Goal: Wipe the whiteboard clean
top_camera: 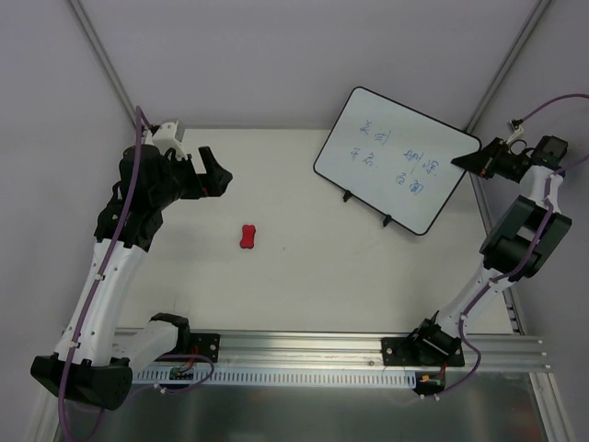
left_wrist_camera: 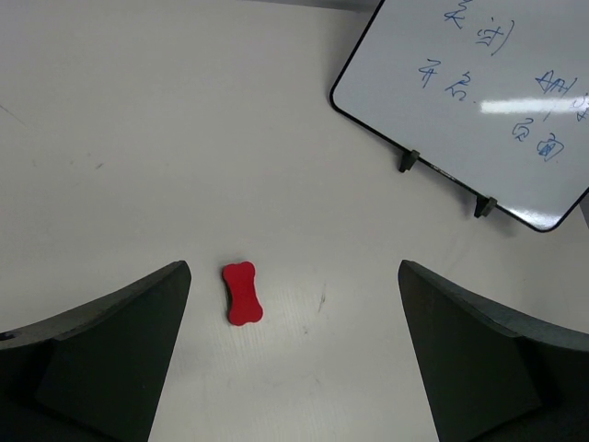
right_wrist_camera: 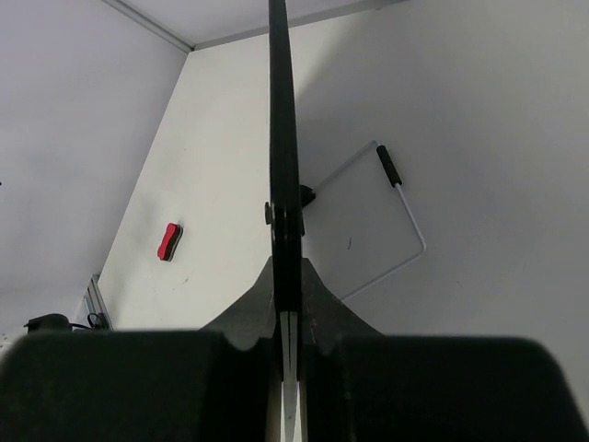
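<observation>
The whiteboard (top_camera: 391,166) stands tilted at the back right of the table on small black feet, with blue handwriting on its face (left_wrist_camera: 479,83). My right gripper (top_camera: 480,159) is shut on the board's right edge. In the right wrist view the board's black rim (right_wrist_camera: 281,138) shows edge-on and runs down between the gripper's (right_wrist_camera: 285,276) closed fingers. My left gripper (top_camera: 210,175) hangs open over the left side of the table, holding nothing. In the left wrist view the left gripper's (left_wrist_camera: 294,276) dark fingers stand wide apart.
A small red bone-shaped eraser (top_camera: 248,237) lies on the table left of centre, close to the left finger in the left wrist view (left_wrist_camera: 241,293). Behind the board a white wire stand (right_wrist_camera: 409,216) rests on the table. Grey walls close in the back and sides.
</observation>
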Available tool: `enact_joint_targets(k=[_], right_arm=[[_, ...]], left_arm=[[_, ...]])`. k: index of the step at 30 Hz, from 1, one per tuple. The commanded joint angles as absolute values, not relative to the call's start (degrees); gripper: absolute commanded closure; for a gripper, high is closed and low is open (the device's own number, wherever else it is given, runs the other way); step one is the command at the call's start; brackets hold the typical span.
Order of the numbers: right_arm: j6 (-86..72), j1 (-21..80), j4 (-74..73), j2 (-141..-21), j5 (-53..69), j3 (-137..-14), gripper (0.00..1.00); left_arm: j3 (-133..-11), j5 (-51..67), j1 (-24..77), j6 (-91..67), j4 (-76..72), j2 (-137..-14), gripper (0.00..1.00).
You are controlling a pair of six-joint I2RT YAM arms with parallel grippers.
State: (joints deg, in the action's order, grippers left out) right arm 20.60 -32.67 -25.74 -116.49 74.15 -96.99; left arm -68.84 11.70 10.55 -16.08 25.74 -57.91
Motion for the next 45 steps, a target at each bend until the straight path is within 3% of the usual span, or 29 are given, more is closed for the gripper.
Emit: enact_joint_targets(k=[1,8,13,18,26,38,45], right_arm=[[26.9,-33.4,-23.12,-111.62,70.83,-96.5,1.0],[21.54,-33.31,-19.17,-108.37,71.89,-97.29,1.0],[10.4,-33.05,-8.28,-105.82,71.55,-96.42,1.0],[-9.2,-32.78,17.26,-103.54,71.54,-93.43,1.0],[-18.53,-29.8,26.18,-103.62,70.66,-95.62,1.0],[-49.02,-22.87,61.42,-106.26,64.43,-93.87,1.0],[-42.47,-14.6,61.44,-102.57,61.53,-84.39,1.0]], left_arm=[[-68.2,13.27,10.99,-15.21,24.17,-56.86,0.01],[-68.38,13.18,10.99,-14.5,24.08,-57.13,0.01],[-68.29,12.66,10.99,-14.15,23.99,-57.13,0.01],[-68.03,12.13,10.99,-14.24,23.91,-56.95,0.01],[-67.06,11.51,10.99,-14.33,23.91,-56.78,0.03],[-65.66,9.85,10.99,-14.33,23.82,-56.42,0.06],[-63.28,6.6,10.99,-15.29,23.82,-56.42,0.08]])
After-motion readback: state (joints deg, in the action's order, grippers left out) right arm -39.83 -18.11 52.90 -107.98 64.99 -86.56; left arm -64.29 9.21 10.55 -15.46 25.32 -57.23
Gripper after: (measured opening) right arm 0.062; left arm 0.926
